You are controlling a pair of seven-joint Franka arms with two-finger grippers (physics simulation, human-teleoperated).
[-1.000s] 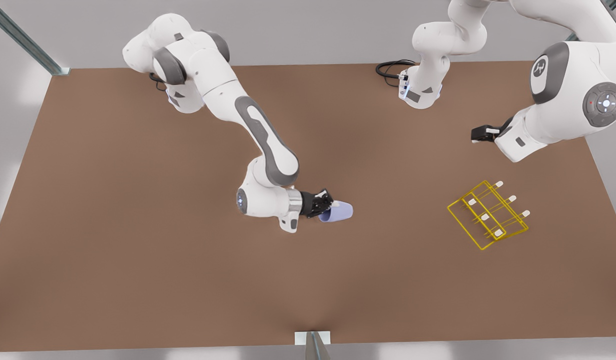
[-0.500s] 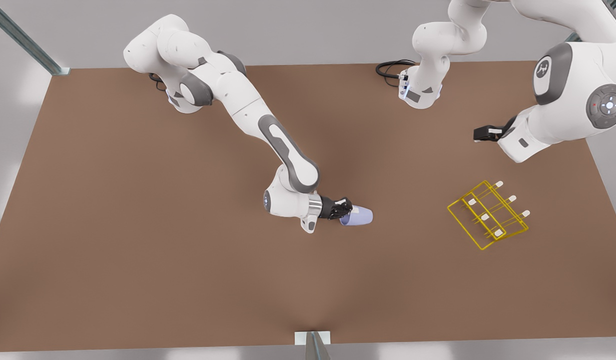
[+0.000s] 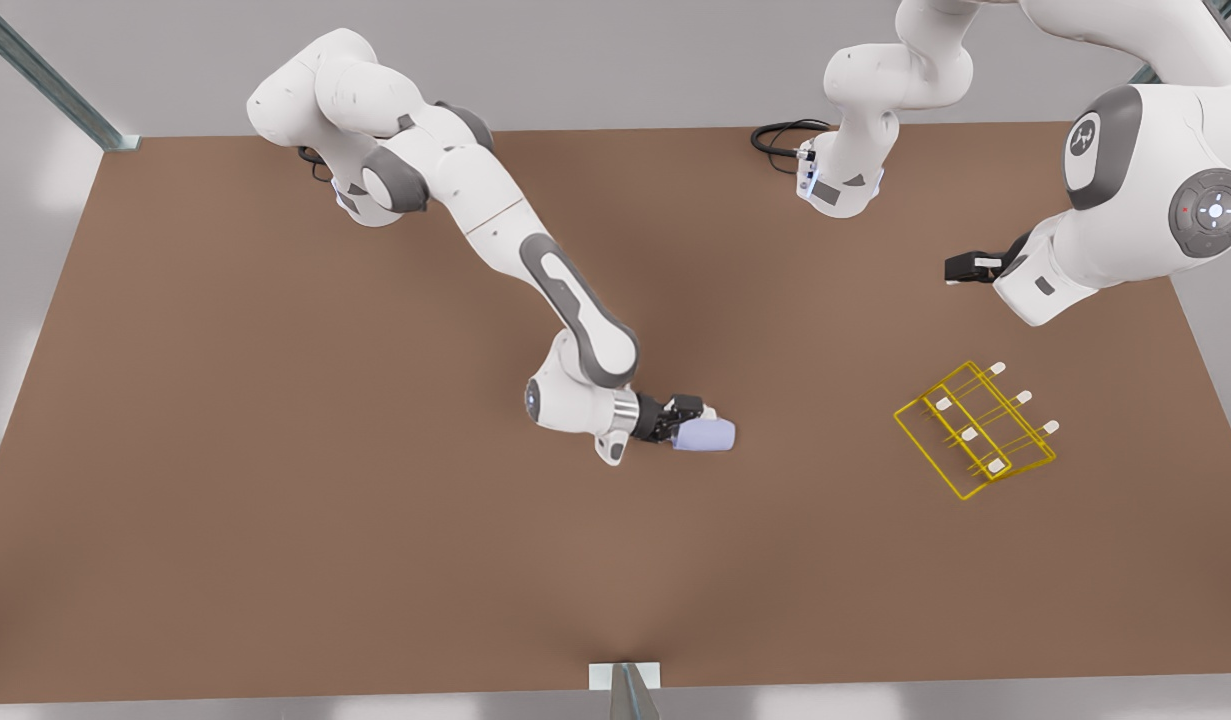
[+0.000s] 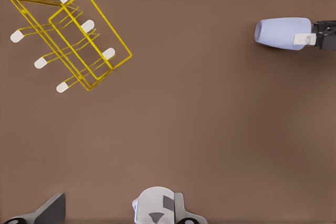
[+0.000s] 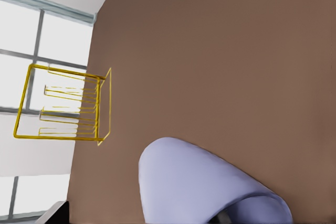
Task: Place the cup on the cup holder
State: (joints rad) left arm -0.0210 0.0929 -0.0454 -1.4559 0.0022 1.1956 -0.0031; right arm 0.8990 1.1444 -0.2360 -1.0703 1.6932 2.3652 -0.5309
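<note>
Cup (image 3: pixel 705 435): lavender-blue, no handle. It lay on its side on the middle of the tabletop (image 3: pixel 275 500), let go, with the opened fingers of the right gripper (image 3: pixel 687 420) still at its open end, closed base pointing toward the front view's right. In the right wrist view the cup (image 5: pixel 210 187) sat close under the camera.

Holder (image 3: pixel 975 430): yellow wire rack with white-tipped pegs, resting on the tabletop well apart from the cup, on the front view's right. None of its pegs carried anything.

Right arm: reached out low from the far left corner, wrist roughly level.

Left gripper (image 3: pixel 960 268): hung beyond the holder on its far side, waiting; whether its fingers were spread or together could not be told. Its wrist view looked down on holder (image 4: pixel 68 40) and cup (image 4: pixel 283 33).

Step in hand, judged: setting the cup down on the middle of the tabletop, well short of the holder. To do it well, the opened fingers should draw clear of the cup, the cup later kept above the peg tips during travel, then its mouth turned down and centred over one peg before lowering. A sideways approach risks knocking the light wire frame.
</note>
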